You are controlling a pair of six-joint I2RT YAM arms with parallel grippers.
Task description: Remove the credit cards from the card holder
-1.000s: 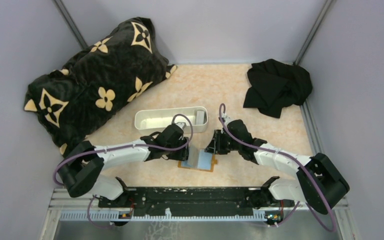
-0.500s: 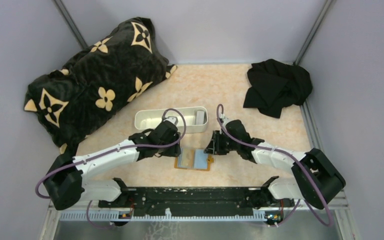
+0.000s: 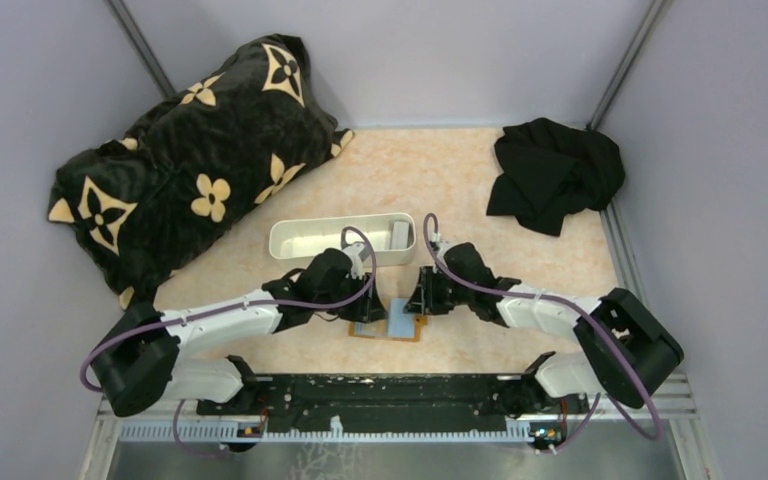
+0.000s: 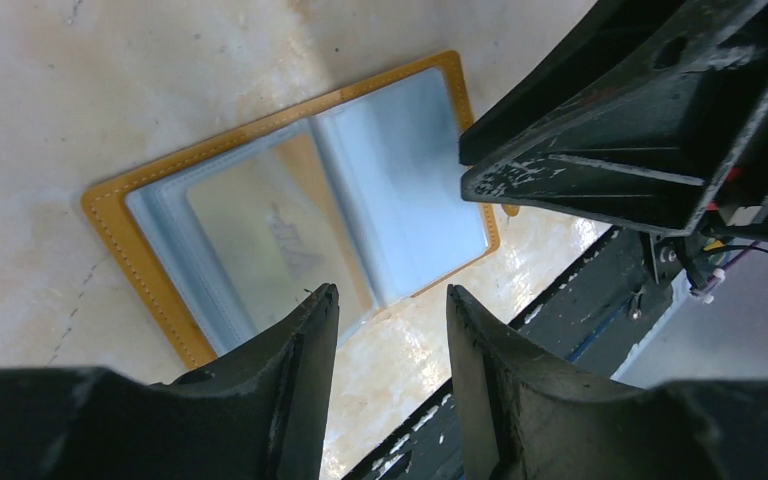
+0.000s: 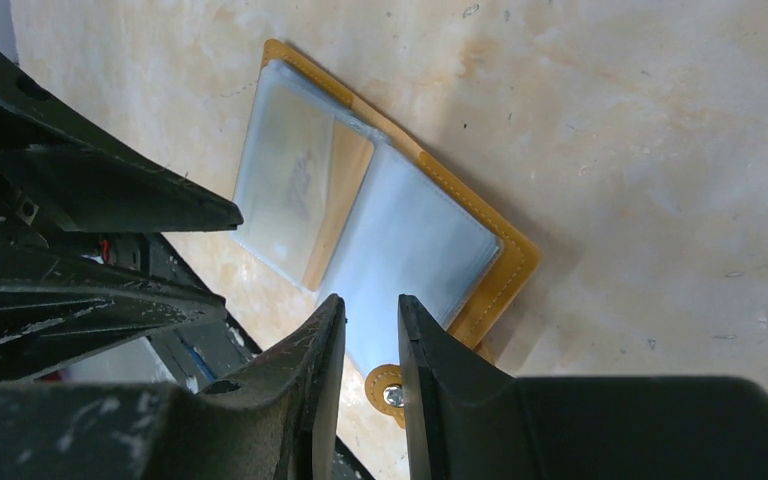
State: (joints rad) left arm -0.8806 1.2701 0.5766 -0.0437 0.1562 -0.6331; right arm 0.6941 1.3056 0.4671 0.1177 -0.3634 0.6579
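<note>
Top external view: we've got the card holder lying open and flat on the table, near the middle of the near edge and just in front of the white tray. Both pincers hang right over it, the left gripper above its left half and the right gripper above its right half. From the left wrist we see the left jaws apart with nothing between them. The right jaws are only a narrow slit apart, nothing in there either, and we can't tell if the tips touch the clear sleeves. What looks like a pale card sits inside one sleeve. A patterned black cushion fills the far left corner, and a black cloth lies in the far right corner.
</note>
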